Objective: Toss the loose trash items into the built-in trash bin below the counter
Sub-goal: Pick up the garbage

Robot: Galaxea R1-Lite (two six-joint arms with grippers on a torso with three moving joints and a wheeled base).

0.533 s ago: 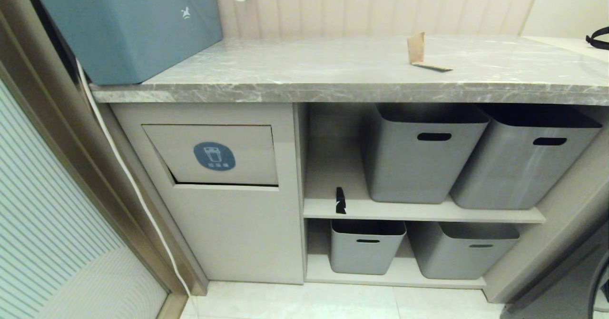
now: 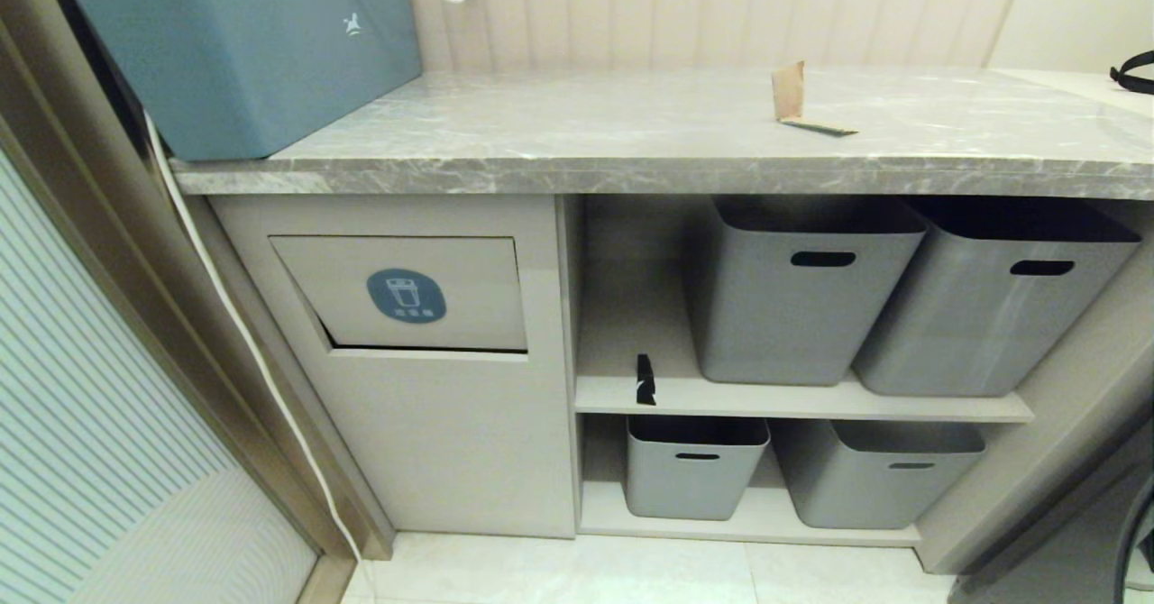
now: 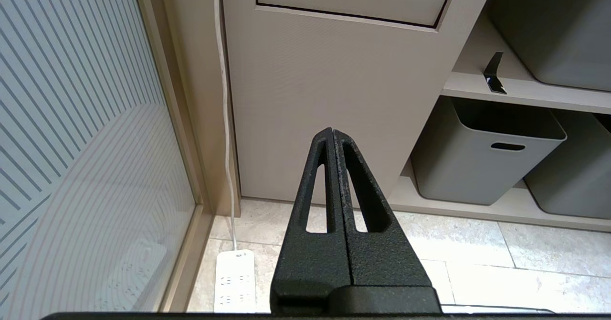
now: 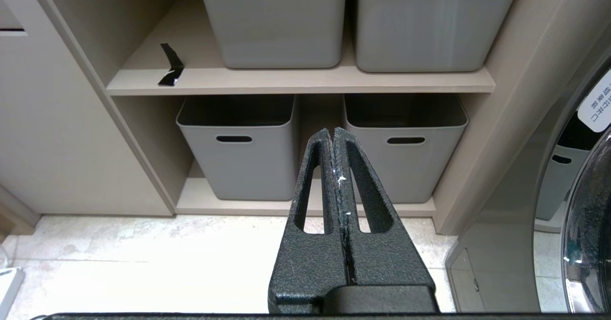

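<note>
A tan-brown folded paper scrap [image 2: 790, 92] with a thin dark strip stands on the grey marble counter [image 2: 577, 135], right of centre. A small black wrapper piece [image 2: 645, 379] [image 3: 493, 72] [image 4: 171, 65] lies at the left end of the upper shelf. The built-in trash bin [image 2: 406, 293] is the beige flap with a round blue sticker, under the counter's left part; its lower edge [image 3: 353, 5] shows in the left wrist view. My left gripper [image 3: 332, 131] is shut and empty, low before the cabinet. My right gripper [image 4: 332, 131] is shut on a thin clear sliver, facing the lower tubs. Neither arm shows in the head view.
Two grey tubs [image 2: 798, 293] fill the upper shelf, two smaller ones [image 2: 694, 464] the lower. A blue-grey appliance [image 2: 234, 45] sits on the counter's left end, its white cable [image 2: 243, 334] running down to a power strip [image 3: 234, 279]. A washing machine door [image 4: 584, 205] is at right.
</note>
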